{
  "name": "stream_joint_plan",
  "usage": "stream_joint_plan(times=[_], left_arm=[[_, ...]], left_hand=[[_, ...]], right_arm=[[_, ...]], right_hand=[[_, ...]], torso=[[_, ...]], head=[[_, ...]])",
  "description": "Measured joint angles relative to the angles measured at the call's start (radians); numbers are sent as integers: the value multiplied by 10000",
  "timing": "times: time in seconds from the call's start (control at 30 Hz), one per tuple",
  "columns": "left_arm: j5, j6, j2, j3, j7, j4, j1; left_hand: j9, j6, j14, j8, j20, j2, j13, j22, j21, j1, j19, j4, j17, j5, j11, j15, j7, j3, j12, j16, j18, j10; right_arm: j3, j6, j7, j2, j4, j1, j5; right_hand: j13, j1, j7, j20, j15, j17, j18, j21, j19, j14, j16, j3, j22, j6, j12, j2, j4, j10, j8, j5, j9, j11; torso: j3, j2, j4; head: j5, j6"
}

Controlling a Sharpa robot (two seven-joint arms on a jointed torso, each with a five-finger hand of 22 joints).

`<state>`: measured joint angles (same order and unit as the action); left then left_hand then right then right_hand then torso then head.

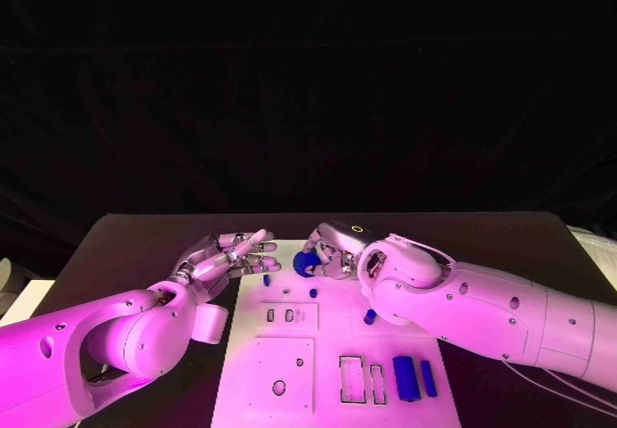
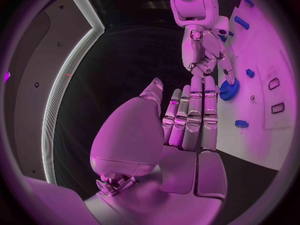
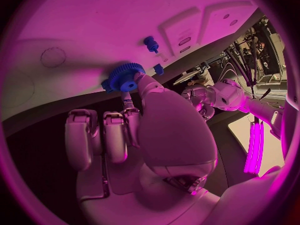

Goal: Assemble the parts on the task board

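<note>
Head view first: the white task board (image 1: 276, 357) lay in the middle of the black surface (image 1: 142, 236), and the right hand (image 1: 337, 250) reached over its far edge with its fingers (image 1: 317, 261) closed round a blue gear (image 1: 305, 262), the gear sitting at the fingertips on the side toward the left hand (image 1: 232, 259). That left hand hovered just beside the board's far left corner, holding nothing, its fingers spread and pointing toward the gear but apart from it. Nearer the robot, a small blue peg (image 1: 315, 292) stood on the board, another small blue piece (image 1: 370, 316) lay beside the right forearm, and two long blue bars (image 1: 412, 377) lay side by side at the board's near right. Left wrist view next: the left hand's fingers (image 2: 190, 116) were stretched out straight, lying side by side with the thumb held off, empty, while beyond their tips the right hand (image 2: 206, 55) came down with the gear (image 2: 229, 90) at its fingertips, above the board (image 2: 262, 60). Right wrist view last: the gear (image 3: 123, 78) was held above the board (image 3: 94, 30) by the right hand's thumb and one finger (image 3: 129, 102), while the other fingers were curled back short of it; the peg (image 3: 150, 43) stood close by.
</note>
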<state>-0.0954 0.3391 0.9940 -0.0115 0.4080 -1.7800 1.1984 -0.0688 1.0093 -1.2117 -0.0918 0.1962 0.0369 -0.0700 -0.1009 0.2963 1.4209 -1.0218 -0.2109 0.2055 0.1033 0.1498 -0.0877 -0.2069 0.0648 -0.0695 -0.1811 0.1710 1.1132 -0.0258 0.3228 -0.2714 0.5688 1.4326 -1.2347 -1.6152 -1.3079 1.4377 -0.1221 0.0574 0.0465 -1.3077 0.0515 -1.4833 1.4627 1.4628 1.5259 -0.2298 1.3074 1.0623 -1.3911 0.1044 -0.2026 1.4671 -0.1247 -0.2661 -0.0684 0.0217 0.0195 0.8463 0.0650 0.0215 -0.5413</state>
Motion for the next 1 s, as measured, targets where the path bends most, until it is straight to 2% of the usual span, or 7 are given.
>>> stream_joint_plan(times=[0.1, 0.2, 0.33, 0.53, 0.73, 0.93, 1.0], left_arm=[[0, -2, -2, 0, -2, 2, 0], [0, -4, -3, 0, -5, 4, 0], [0, -5, -5, 0, -9, 6, 0], [0, -6, -6, 0, -17, 6, 0], [-1, -6, 0, 0, -26, -3, 0], [-1, -6, 7, 0, -41, -8, 0], [-1, -6, 11, 0, -46, -9, 0]], left_hand=[[0, 0, 36, 41, 0, 0, 0, 9, 0, 0, 0, 0, 20, 0, 0, -36, 0, 0, 0, 39, 0, 0], [0, 0, 36, 54, 0, 0, 0, 12, 0, 0, 0, 0, 25, 0, 0, -36, 0, 0, 0, 39, -1, 0], [0, 0, 36, 57, 0, 0, 0, 12, 0, 0, 0, 0, 24, 0, 0, -36, 0, 0, 0, 39, 0, 0], [0, 0, 36, 57, 0, 0, 0, 12, 0, 0, 0, 0, 24, 0, 0, -36, 0, 0, 0, 39, 0, 0], [0, 0, 36, 57, 36, 0, 0, 11, 0, 0, 36, 28, 35, 0, 36, -36, 0, -28, 0, 39, -1, -36], [1, -37, 36, 57, 36, 0, 0, 25, 0, 0, 36, 28, 43, 0, 36, -35, -37, -28, 0, 79, 0, -36], [0, -37, 36, 57, 36, 0, 0, 30, -7, 0, 36, 28, 54, 0, 36, -36, -37, -28, 0, 81, 0, -36]], right_arm=[[0, -51, -37, -37, -40, 0, -53], [0, -96, -80, -75, -94, 0, -97], [22, -185, -120, -123, -153, 3, -132], [28, -343, -179, -145, -224, 7, -141], [30, -495, -217, -137, -242, 6, -132], [36, -606, -229, -95, -219, 6, -68], [36, -564, -219, -45, -180, 6, -34]], right_hand=[[0, -181, -2, 0, 0, 0, 3, 0, 0, 0, 0, -2, 0, 2, 74, 55, -1, 0, 23, 94, 0, 0], [0, -400, -14, 0, -5, 1, 5, 0, 0, 5, 0, -29, -1, 0, 276, 159, -6, 8, 284, 403, -14, 55], [0, -946, -195, 127, -182, 1, 10, 0, 19, 37, 0, 139, -1, -822, 629, 205, -237, -25, 592, 902, -17, 268], [0, -1394, -364, 272, -271, 2, 11, 0, 51, 54, 0, 536, 7, -1388, 834, 515, -668, -30, 596, 392, 28, 368], [0, -1972, -280, 272, -306, 3, 11, 0, 51, 19, 0, 627, 6, -1293, 834, 308, -848, -19, 597, -137, -42, 377], [0, -2117, -242, 271, -306, 3, 11, 0, 51, 19, -1, 627, 6, -1038, 779, 163, -848, -19, 516, -250, -72, 377], [0, -2127, -204, 271, -306, 3, 11, 0, 51, 19, 66, 622, 6, -899, 608, 152, -844, -19, 472, -498, -93, 377]], torso=[[1, -5, 0], [3, -6, 1], [3, -6, 1], [-6, -6, 1], [-9, -6, 2], [-9, -6, 4], [-9, -7, 4]], head=[[0, -1], [7, 0], [2, 0], [-1, -5], [4, -7], [12, -7], [12, -4]])
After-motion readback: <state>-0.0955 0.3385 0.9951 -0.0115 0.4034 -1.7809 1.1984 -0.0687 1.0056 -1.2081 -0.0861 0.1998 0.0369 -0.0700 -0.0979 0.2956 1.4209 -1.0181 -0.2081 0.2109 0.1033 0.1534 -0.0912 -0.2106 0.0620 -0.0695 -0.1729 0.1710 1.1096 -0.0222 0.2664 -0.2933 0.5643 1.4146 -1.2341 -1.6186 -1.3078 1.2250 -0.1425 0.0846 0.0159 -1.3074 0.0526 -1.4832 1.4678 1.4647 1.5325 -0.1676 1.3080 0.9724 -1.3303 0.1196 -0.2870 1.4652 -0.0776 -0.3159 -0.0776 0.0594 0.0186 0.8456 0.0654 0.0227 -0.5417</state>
